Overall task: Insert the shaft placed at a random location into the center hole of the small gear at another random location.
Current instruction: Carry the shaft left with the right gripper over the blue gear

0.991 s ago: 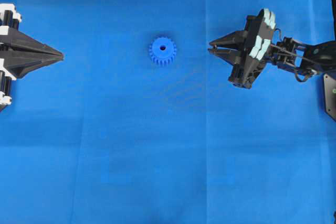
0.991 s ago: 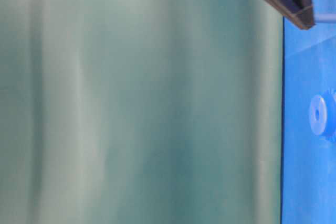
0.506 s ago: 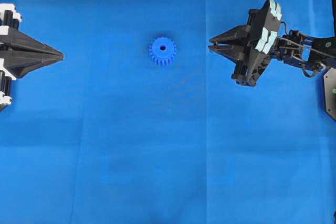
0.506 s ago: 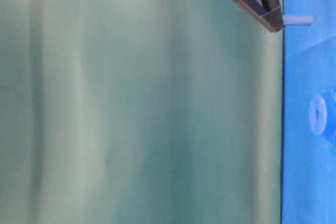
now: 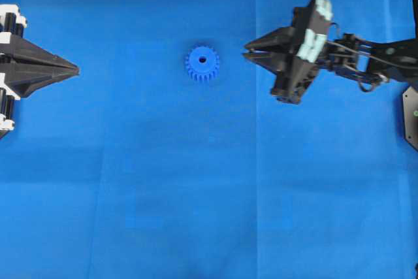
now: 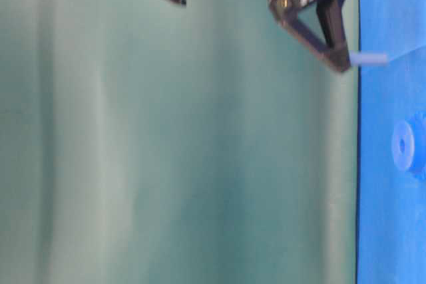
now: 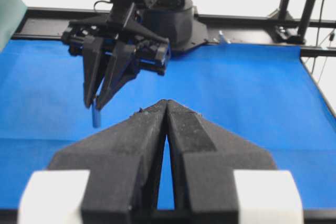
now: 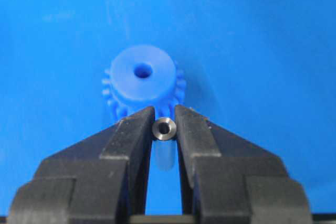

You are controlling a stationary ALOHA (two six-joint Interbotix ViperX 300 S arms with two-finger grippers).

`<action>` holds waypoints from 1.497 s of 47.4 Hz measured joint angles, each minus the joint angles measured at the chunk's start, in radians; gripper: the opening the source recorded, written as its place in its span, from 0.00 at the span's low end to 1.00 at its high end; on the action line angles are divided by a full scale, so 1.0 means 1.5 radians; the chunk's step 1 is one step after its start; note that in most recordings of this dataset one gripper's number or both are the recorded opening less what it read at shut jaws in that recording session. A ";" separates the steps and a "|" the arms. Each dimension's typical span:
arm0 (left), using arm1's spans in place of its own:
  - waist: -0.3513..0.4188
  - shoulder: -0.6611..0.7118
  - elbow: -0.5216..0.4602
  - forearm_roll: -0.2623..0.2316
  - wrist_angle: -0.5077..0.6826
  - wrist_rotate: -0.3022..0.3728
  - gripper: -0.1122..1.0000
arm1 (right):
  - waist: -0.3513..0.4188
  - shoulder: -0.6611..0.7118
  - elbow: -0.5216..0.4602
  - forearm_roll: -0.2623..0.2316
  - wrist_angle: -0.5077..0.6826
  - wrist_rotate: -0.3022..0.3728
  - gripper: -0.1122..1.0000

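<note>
The small gear (image 5: pixel 202 63) lies flat on the blue cloth with its center hole (image 5: pixel 202 60) facing up. In the right wrist view the gear (image 8: pixel 142 80) and its hole (image 8: pixel 142 70) sit just ahead of the fingertips. My right gripper (image 5: pixel 247 51) hangs to the right of the gear, above the cloth, shut on the shaft (image 8: pixel 165 128). The shaft's shiny ring-shaped end shows between the fingers. The shaft (image 6: pixel 369 59) points down at the cloth, clear of it. My left gripper (image 5: pixel 75 68) rests at the far left, shut and holding nothing.
A blue cloth (image 5: pixel 196 194) covers the whole table. The right arm's links (image 5: pixel 366 63) stretch in from the right edge. A black frame rail (image 7: pixel 252 22) runs along the far side behind the right arm's base.
My right gripper has moved left toward the gear with the shaft still held between its fingers. The left gripper and the gear have not moved.
</note>
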 measured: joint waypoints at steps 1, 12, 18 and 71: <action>0.001 0.000 0.000 0.000 0.000 0.000 0.10 | 0.001 0.007 -0.011 -0.001 0.005 0.000 0.14; 0.001 0.000 0.000 0.000 0.001 -0.001 0.10 | 0.008 0.072 -0.109 -0.008 0.050 -0.010 0.14; 0.001 0.000 0.000 0.000 0.003 -0.001 0.10 | 0.011 0.092 -0.146 -0.008 0.064 -0.015 0.14; 0.001 0.000 0.001 0.000 0.011 -0.001 0.10 | 0.011 0.142 -0.166 -0.008 0.044 -0.017 0.14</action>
